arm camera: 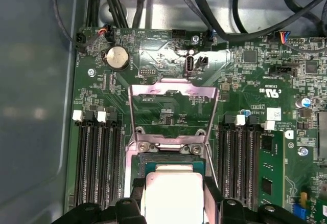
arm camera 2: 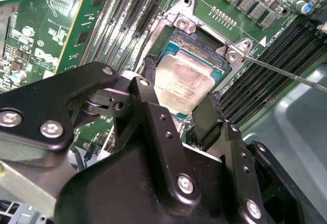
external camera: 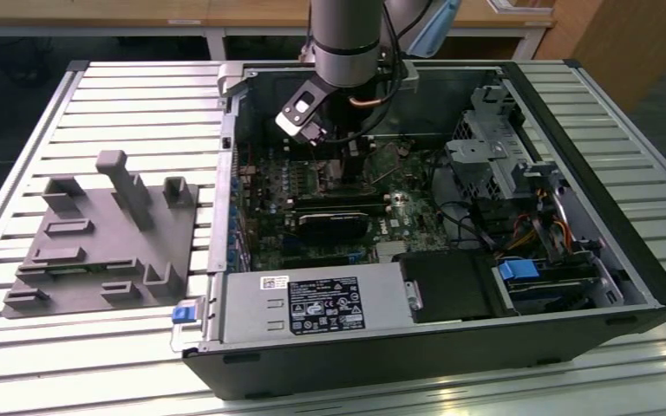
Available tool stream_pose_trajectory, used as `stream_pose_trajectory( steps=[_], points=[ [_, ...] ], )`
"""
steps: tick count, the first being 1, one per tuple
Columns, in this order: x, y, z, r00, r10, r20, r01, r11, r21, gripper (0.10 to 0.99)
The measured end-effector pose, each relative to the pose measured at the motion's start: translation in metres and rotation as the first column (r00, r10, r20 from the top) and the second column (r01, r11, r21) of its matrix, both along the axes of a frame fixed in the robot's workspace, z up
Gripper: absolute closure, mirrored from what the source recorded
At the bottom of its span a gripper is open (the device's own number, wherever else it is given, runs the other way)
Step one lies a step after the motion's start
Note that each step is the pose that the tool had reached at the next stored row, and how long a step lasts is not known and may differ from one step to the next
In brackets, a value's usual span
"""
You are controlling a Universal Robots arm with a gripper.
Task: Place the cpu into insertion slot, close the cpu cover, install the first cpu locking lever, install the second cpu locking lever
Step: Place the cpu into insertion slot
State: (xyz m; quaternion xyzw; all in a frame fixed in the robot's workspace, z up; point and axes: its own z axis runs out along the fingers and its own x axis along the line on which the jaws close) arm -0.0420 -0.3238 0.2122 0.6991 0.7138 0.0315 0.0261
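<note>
Gripping pale silver-grey square cpu (arm camera 2: 189, 78) by 2 opposite edges, black gripper (arm camera 2: 177, 95) closed onto it, level over silver-rimmed square insertion slot (arm camera 2: 202, 44); thin silvery cpu cover (arm camera: 173, 87) frame upright, clearing entry.

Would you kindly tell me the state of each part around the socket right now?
cpu, gripped at the insertion slot
gripper, shut on the cpu
insertion slot, uncovered
cpu cover, swung open
computer case, side panel off
</note>
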Motion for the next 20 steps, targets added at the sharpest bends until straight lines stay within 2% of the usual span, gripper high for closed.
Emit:
stream_pose_trajectory(
  steps=[20],
  points=[
    [-0.0009,0.0026,-0.0134,0.9997,-0.024,0.0001,0.024,0.9997,0.0,0.549]
  ],
)
